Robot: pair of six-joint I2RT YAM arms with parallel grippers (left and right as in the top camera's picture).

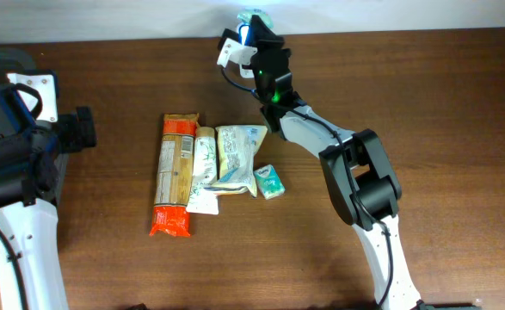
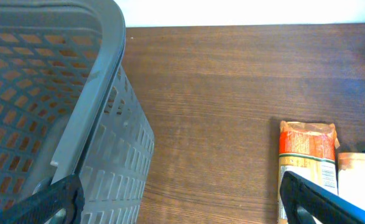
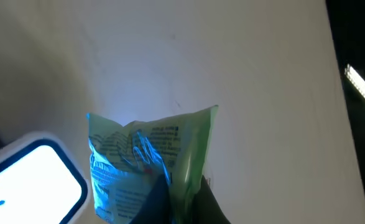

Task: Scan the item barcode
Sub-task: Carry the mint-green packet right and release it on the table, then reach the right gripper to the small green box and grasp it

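Observation:
My right gripper (image 3: 183,200) is shut on the lower edge of a green plastic packet (image 3: 154,155), held upright in front of a white wall. Blue light falls on its printed face. The white scanner (image 3: 30,180) glows at the lower left, beside the packet. From overhead, the right gripper (image 1: 256,33) is stretched to the table's far edge, with the green packet (image 1: 254,16) at its tip and the scanner (image 1: 231,50) partly hidden behind the gripper. My left gripper (image 2: 182,205) is open over bare wood, with nothing between its fingers.
A grey mesh basket (image 2: 101,93) stands to the left of the left gripper. Mid-table lie an orange pasta packet (image 1: 175,172), a white packet (image 1: 204,168), a pale bag (image 1: 237,159) and a small teal pack (image 1: 270,182).

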